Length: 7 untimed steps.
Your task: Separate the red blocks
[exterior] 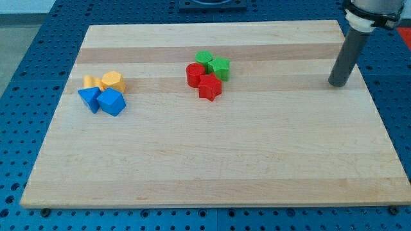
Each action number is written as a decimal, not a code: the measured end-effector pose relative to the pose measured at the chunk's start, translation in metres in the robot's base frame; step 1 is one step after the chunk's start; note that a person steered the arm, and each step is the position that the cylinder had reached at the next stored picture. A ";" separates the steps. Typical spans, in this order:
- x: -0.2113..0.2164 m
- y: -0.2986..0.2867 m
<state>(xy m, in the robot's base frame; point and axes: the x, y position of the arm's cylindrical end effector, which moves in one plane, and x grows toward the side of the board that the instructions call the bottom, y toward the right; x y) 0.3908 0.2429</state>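
Observation:
Two red blocks touch each other near the board's middle top: a red round block [194,74] and a red star block [209,86] just to its lower right. Two green blocks sit against them on the upper side: a green round block [204,58] and a green star block [220,67]. My tip [336,84] rests on the board far to the view's right of this cluster, well apart from every block.
At the view's left, two yellow blocks [113,82] [90,82] and two blue blocks [112,102] [89,99] form a tight group. The wooden board [212,160] lies on a blue perforated table.

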 end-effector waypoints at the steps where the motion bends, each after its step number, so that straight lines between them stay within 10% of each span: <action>1: 0.030 -0.001; 3: 0.069 -0.124; 7: -0.007 -0.247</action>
<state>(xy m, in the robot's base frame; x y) 0.3834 -0.0045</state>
